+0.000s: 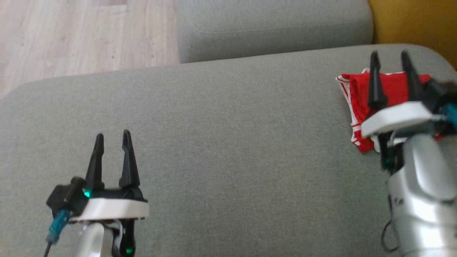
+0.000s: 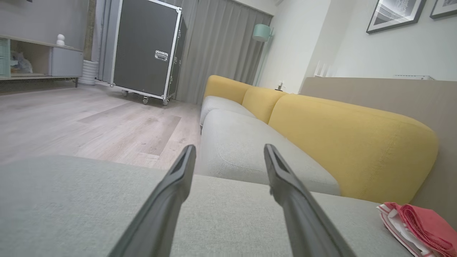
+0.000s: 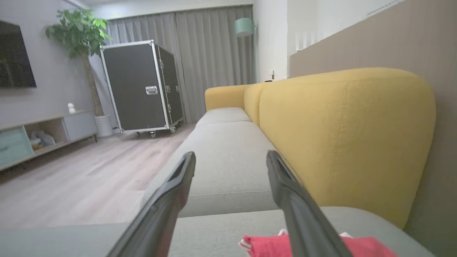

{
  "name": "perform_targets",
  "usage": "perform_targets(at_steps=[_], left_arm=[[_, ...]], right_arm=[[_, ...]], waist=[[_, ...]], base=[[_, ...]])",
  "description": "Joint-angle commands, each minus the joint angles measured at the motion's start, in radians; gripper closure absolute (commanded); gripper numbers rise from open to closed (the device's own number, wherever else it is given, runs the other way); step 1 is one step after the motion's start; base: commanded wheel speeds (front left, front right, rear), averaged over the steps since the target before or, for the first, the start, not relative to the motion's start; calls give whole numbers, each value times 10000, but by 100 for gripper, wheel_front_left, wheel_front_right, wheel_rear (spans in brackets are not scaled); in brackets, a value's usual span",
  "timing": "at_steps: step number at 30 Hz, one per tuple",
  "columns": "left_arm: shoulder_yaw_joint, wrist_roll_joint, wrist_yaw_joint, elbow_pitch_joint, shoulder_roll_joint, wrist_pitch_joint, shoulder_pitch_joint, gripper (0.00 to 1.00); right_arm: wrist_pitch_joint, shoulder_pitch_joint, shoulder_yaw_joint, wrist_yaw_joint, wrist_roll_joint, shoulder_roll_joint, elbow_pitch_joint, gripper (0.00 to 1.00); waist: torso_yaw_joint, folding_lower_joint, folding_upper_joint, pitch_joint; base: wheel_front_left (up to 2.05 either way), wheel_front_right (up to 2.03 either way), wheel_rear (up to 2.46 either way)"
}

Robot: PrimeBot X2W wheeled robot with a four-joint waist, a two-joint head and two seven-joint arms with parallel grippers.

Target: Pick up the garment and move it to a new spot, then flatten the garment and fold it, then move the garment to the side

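The garment [image 1: 360, 96] is a folded red piece with white striped trim, lying at the right end of the grey sofa seat [image 1: 228, 135]. It also shows as a red and white bundle [image 2: 416, 223] low at the right of the left wrist view and under my right fingers [image 3: 303, 228] in the right wrist view, where the garment [image 3: 266, 245] peeks up from the bottom edge. My right gripper [image 1: 390, 55] hovers over it, open, holding nothing. Far off at the lower left, my left gripper [image 1: 112, 137] is open and empty above the bare cushion.
A yellow backrest [image 3: 342, 135] runs along the sofa's right side, close behind the garment. A second grey seat cushion [image 1: 271, 25] lies beyond. Wood floor [image 1: 71, 32] is at the far left, with a black wheeled case [image 3: 142, 85] across the room.
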Motion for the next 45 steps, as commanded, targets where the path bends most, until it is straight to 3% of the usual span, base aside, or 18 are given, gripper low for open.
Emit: perform_targets(at_steps=[1, 9, 18, 42, 43, 45], left_arm=[[349, 0, 15, -375, 52, -53, -219, 0], [290, 61, 15, -400, 39, -53, 268, 0], [475, -391, 22, -218, 37, -53, 538, 0], [632, -570, 225, -311, 36, -53, 675, 0], [294, -538, 184, 48, -8, 0, 925, 100], [273, -543, 182, 333, -13, 9, 972, 100]], right_arm=[[-110, -75, 164, -7, 137, 130, -415, 0], [-393, 1845, 1196, -7, 1715, 385, -1020, 0], [-445, 3304, 1520, -7, 1747, 388, -1530, 0], [-447, 3600, 1704, -7, 1584, 390, -2038, 0], [-328, 3783, 1459, 0, 1678, 357, -1686, 100], [-316, 3847, 1475, 0, 1689, 364, -1420, 100]], waist=[[41, 2, 0, -78], [153, 2, 0, -163], [229, 2, 0, -182], [208, 2, 0, -210], [208, 3, 0, -209], [207, 3, 0, -207]], base=[[0, 0, 0], [0, 0, 0], [0, 0, 0], [0, 0, 0], [0, 0, 0], [0, 0, 0]])
